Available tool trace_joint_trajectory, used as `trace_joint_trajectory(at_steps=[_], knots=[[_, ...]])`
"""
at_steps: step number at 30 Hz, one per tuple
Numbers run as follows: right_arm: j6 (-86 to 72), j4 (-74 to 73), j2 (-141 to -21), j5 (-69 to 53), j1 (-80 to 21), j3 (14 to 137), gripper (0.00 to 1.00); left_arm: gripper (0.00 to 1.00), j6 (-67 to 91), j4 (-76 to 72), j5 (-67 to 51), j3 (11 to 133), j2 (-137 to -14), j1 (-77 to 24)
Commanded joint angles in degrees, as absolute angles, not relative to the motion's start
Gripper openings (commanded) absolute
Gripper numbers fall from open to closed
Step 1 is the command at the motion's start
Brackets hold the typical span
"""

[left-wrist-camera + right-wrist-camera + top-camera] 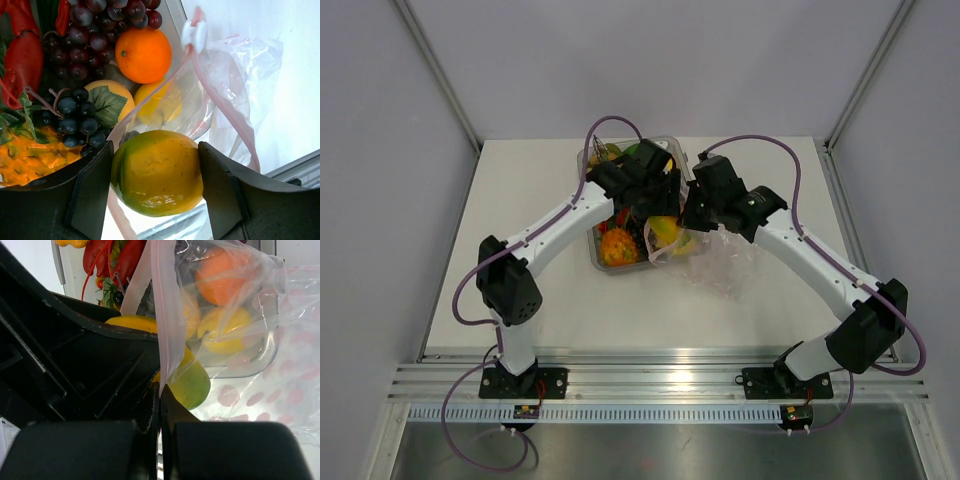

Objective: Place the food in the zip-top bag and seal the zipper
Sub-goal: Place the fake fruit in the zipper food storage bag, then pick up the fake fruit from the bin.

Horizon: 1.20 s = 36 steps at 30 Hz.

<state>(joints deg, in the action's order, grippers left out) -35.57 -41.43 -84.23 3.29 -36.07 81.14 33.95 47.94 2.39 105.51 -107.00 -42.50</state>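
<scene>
The left claw (156, 192) is opening around the yellow-green mango (156, 160) by the near corner of the clear tray (593, 252), and the right claw (160, 402) is pinched tight on the edge of the zip-top bag (722, 264), which lies against the tray too. This looks like the putting-in step: next the mango must slide between the strips of the pink zipper (227, 112). The arms (560, 225) hide how wide the bag gapes.

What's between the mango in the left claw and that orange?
The left wrist view shows the pink zipper of the zip-top bag and a yellow lemon, seen through the plastic, between mango and orange.
</scene>
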Motion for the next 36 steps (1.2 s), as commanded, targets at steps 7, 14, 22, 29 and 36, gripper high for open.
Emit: trace_joint_trajectory(at_steps=[7,14,22,29,36], knots=[[-36.6,-38.2,-82.8,5.6,-37.1,81.0,0.00,0.99,29.3,48.3,3.5,110.3,-104.5,-43.0],[-37.4,-38.7,-81.0,7.9,-37.0,79.4,0.00,0.99,25.3,53.2,1.4,116.6,-101.1,-40.1],[-36.3,-46.9,-74.0,18.0,-36.6,79.4,0.00,0.99,27.2,47.4,-4.7,104.9,-92.1,-29.4],[-35.2,-52.3,-67.8,23.1,-35.2,81.6,0.00,0.97,27.9,50.5,-6.5,111.4,-102.8,-28.2],[-34.5,-53.4,-67.9,24.0,-35.2,82.6,0.00,0.93,32.2,50.8,-10.0,121.5,-117.2,-28.6]])
